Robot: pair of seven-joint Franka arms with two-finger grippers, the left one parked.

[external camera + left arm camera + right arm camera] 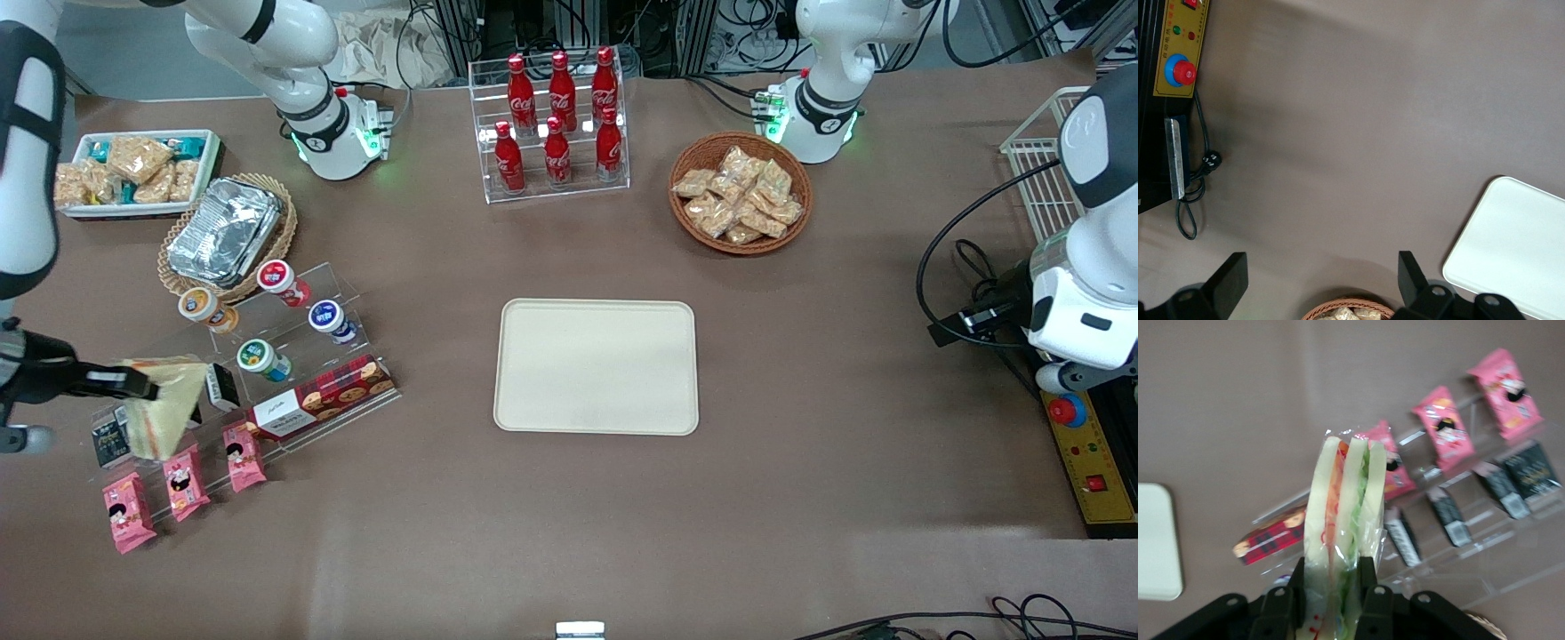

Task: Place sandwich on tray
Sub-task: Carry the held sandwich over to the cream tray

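My right gripper (147, 384) is shut on the sandwich (164, 407), a wrapped wedge of pale bread with orange-red and green filling, and holds it above the clear stepped rack at the working arm's end of the table. In the right wrist view the sandwich (1343, 507) stands between the two black fingers (1297, 587), with the gripper (1333, 583) clamped on its lower part. The cream-beige tray (597, 366) lies flat mid-table, empty, well away toward the parked arm's end; its corner also shows in the right wrist view (1157, 543) and the left wrist view (1511, 247).
Under the sandwich, the clear rack (293, 356) holds yogurt cups, a red cookie box (322, 397), dark packets and pink snack packs (182, 480). A foil container in a basket (224, 229), a white snack bin (138, 173), cola bottles (558, 124) and a snack basket (741, 193) stand farther from the camera.
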